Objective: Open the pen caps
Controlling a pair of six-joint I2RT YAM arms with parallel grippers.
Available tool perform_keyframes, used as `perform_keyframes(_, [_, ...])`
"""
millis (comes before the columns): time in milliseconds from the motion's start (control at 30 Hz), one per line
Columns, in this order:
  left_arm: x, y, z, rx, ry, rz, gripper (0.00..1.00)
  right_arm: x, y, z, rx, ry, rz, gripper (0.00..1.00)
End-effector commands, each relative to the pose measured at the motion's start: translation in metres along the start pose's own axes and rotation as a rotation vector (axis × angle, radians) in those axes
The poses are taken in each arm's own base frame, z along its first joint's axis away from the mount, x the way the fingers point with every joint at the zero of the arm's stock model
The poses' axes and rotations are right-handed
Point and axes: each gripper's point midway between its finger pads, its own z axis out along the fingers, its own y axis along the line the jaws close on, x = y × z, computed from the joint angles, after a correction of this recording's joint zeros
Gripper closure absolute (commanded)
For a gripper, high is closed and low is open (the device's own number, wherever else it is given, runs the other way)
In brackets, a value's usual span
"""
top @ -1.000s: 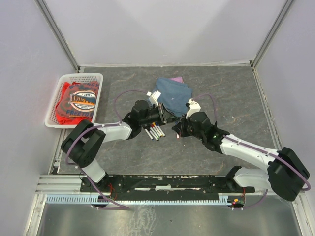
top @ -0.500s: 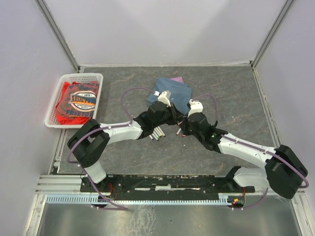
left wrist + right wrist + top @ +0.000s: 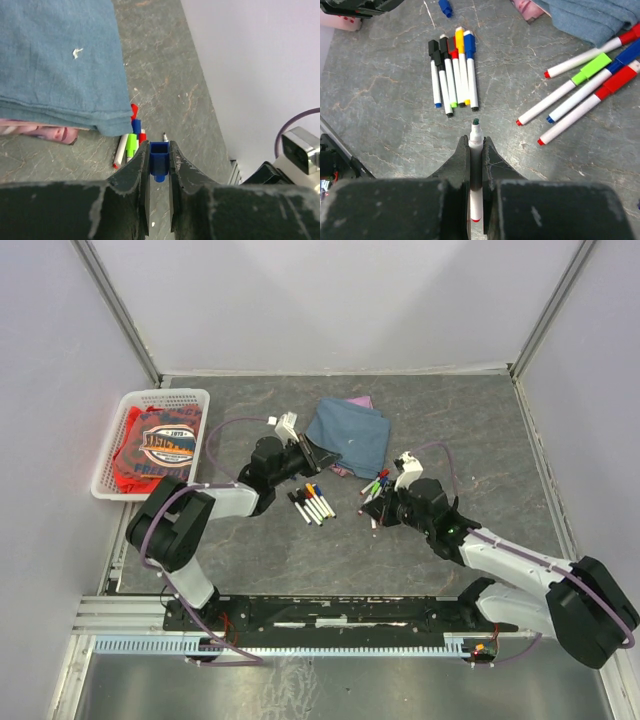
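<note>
My left gripper [image 3: 316,455] [image 3: 159,156] is shut on a small blue pen cap [image 3: 159,160], held off the table beside the blue cloth. My right gripper [image 3: 378,508] [image 3: 476,149] is shut on a white-barrelled pen [image 3: 476,137] whose dark tip is bare. It is held just above the table. A row of several pens [image 3: 312,503] [image 3: 454,75] lies between the grippers. Several capped pens [image 3: 375,483] [image 3: 585,92] [image 3: 131,142] lie at the cloth's edge. A blue cap [image 3: 445,8] shows near the left gripper's fingers in the right wrist view.
A folded blue cloth [image 3: 350,432] [image 3: 60,60] [image 3: 590,17] lies behind the pens, with a pink item under it. A white basket [image 3: 108,465] holding a red shirt stands at the left edge. Walls enclose the table at the back and both sides.
The grippers were together on one pen and have pulled apart. The left gripper moved back and to the left with the blue cap. The right gripper moved right with the uncapped pen.
</note>
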Motion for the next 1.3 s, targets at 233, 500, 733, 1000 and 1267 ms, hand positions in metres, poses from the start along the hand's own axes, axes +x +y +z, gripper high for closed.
perform_keyframes(233, [-0.026, 0.085, -0.064, -0.627, -0.105, 0.198, 0.97, -0.027, -0.065, -0.025, 0.452, -0.023, -0.054, 0.98])
perform_keyframes(500, [-0.014, 0.122, -0.093, -0.789, -0.121, 0.211, 0.93, -0.016, -0.097, -0.02, 0.644, 0.035, -0.048, 0.92])
perform_keyframes(733, [-0.008, 0.142, -0.104, -0.85, -0.148, 0.208, 0.9, -0.013, -0.111, -0.015, 0.722, 0.052, -0.062, 0.9])
perform_keyframes(1000, [-0.007, 0.148, -0.103, -0.866, -0.151, 0.211, 0.84, -0.005, -0.122, -0.007, 0.777, 0.077, -0.055, 0.83])
perform_keyframes(1267, [-0.003, 0.157, -0.103, -0.889, -0.144, 0.219, 0.74, 0.001, -0.133, -0.001, 0.824, 0.1, -0.044, 0.67])
